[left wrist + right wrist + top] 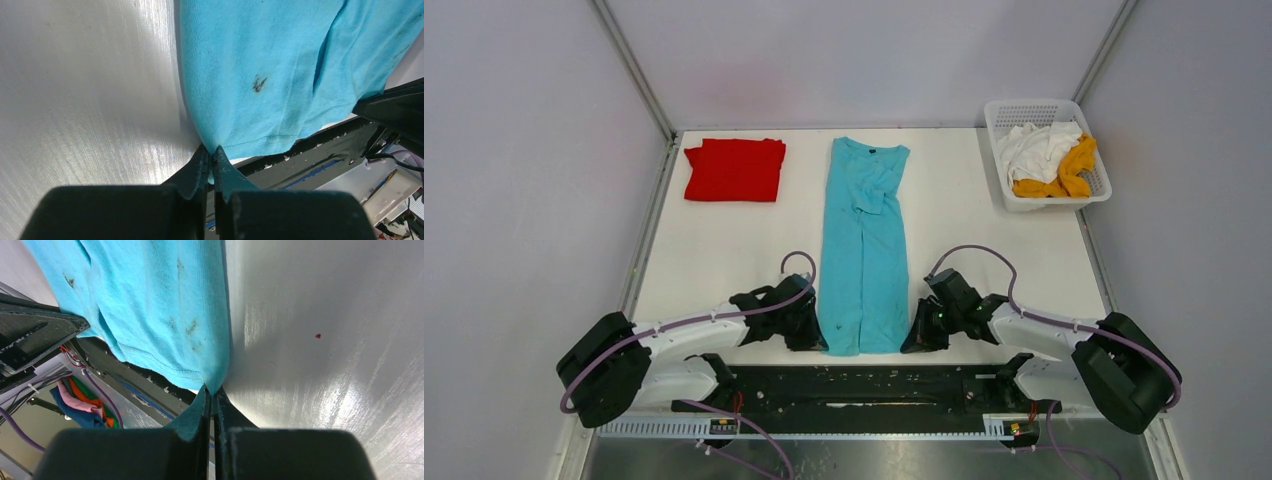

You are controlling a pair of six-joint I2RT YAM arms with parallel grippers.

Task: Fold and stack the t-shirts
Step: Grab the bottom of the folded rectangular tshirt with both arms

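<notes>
At the near edge of the white table (724,260), the bottom hem of the turquoise t-shirt (864,250) is lying right along the front, just beyond the black rail (874,385). The left gripper (212,150) is pinching the hem's left corner. Its jaws are pressing tight together, with a small peak of blue cloth rising from between the tips. The right gripper (212,390) is doing the same at the right corner, clamping the fabric where the stitched hem is meeting the side edge. Close to each pinched corner the cloth is showing dark smudges (258,83). In the overhead view the two claws are facing each other across the width of the hem, each one touching its own corner.

From there the turquoise t-shirt is stretching away down the middle of the table as a long narrow strip. A sleeve is lying across the chest and the collar is pointing toward the far end. Well apart from it, at the far left corner, the red t-shirt (735,169) is lying folded into a neat rectangle. At the far right corner a white basket (1054,203) is sitting on the table. It is holding the white t-shirt (1034,148) and the yellow t-shirt (1074,170), bunched up side by side.
</notes>
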